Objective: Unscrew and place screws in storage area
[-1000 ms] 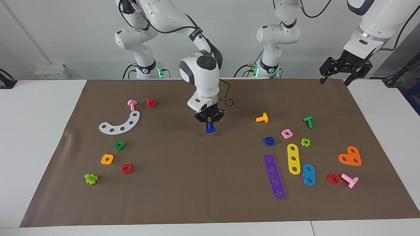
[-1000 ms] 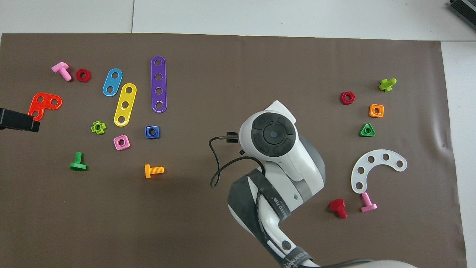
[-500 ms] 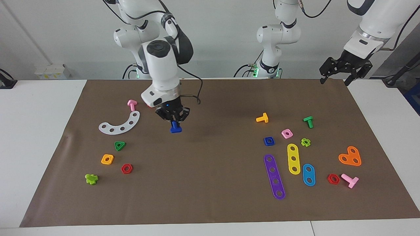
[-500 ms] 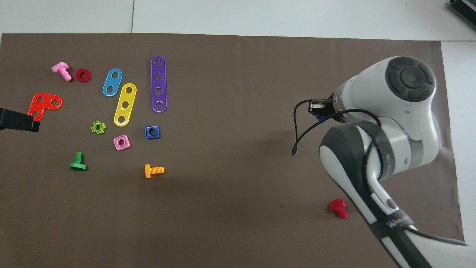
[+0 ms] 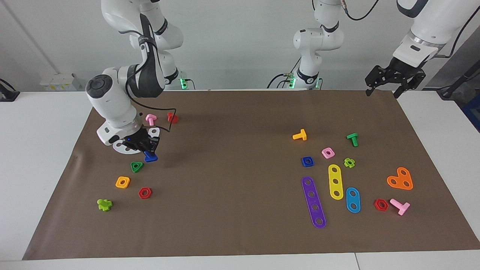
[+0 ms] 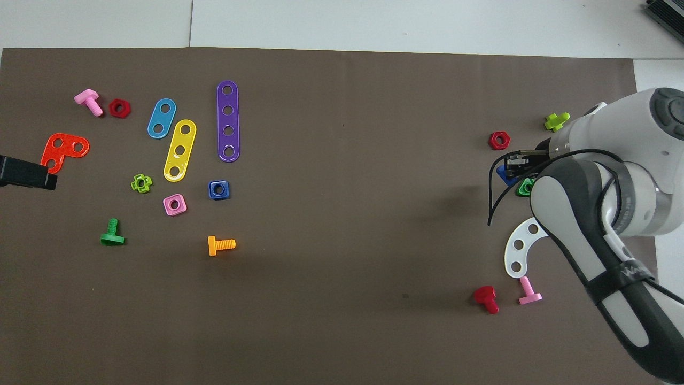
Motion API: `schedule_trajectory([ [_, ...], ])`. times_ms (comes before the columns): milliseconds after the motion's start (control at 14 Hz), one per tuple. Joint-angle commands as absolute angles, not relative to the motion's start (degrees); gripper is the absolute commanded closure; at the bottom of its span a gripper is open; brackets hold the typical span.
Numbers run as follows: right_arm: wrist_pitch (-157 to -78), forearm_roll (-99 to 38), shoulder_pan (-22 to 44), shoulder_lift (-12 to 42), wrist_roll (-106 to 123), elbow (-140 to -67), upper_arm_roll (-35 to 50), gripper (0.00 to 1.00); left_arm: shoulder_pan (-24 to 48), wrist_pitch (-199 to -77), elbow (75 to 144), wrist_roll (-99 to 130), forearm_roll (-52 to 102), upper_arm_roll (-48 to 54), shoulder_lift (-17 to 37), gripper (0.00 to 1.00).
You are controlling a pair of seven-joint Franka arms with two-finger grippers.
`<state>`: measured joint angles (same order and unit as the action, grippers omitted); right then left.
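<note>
The small dark blue plastic bolt (image 5: 150,158) hangs pinched in the right gripper (image 5: 148,150) jaws (head down), at two o'clock of the green triangular plastic nut (image 5: 137,166); the left gripper (image 5: 394,80) waits agape.

Your two arms have glossy white rounded shells with dark grey bands at the joints. The right arm (image 5: 112,101) carries a round dark grey cap with a segmented face on its wrist joint, a thin black cable looping loose beside the wrist, and a black strap with pale lettering around the forearm. Both grippers are black, built of linked bars: the right gripper (image 5: 144,146) and the left gripper (image 5: 393,80). Green lights glow at the arm bases.
</note>
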<state>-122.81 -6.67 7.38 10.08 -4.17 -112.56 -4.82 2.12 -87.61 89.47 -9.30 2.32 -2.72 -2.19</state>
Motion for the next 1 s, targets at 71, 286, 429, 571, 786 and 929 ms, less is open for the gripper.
schedule_trajectory([
  [71,-129.28,-8.79,7.82,9.84,-3.34,-118.38,-4.31,1.00,1.85,-87.01,90.18,-8.70,2.55,-2.64,-2.99,0.00],
  [286,-133.58,-8.79,8.26,10.19,-3.25,-121.37,-4.22,1.00,1.85,-87.01,90.18,-8.70,2.55,-2.64,-2.99,0.00],
  [429,-134.91,-8.79,8.35,10.46,-3.34,-122.60,-4.22,1.00,1.85,-87.01,90.18,-8.70,2.55,-2.64,-2.99,0.00],
  [571,-135.00,-8.79,8.61,10.46,-3.08,-123.40,-4.22,1.00,1.85,-87.01,90.18,-8.70,2.55,-2.64,-2.99,0.00],
  [786,-135.09,-8.79,8.61,10.46,-3.08,-123.66,-4.31,0.73,1.85,-87.01,90.18,-8.70,2.55,-2.64,-2.99,0.00],
  [929,-135.09,-8.70,8.61,10.46,-3.43,-124.10,-4.31,0.00,1.85,-87.01,90.18,-8.70,2.55,-2.64,-2.99,0.00],
])
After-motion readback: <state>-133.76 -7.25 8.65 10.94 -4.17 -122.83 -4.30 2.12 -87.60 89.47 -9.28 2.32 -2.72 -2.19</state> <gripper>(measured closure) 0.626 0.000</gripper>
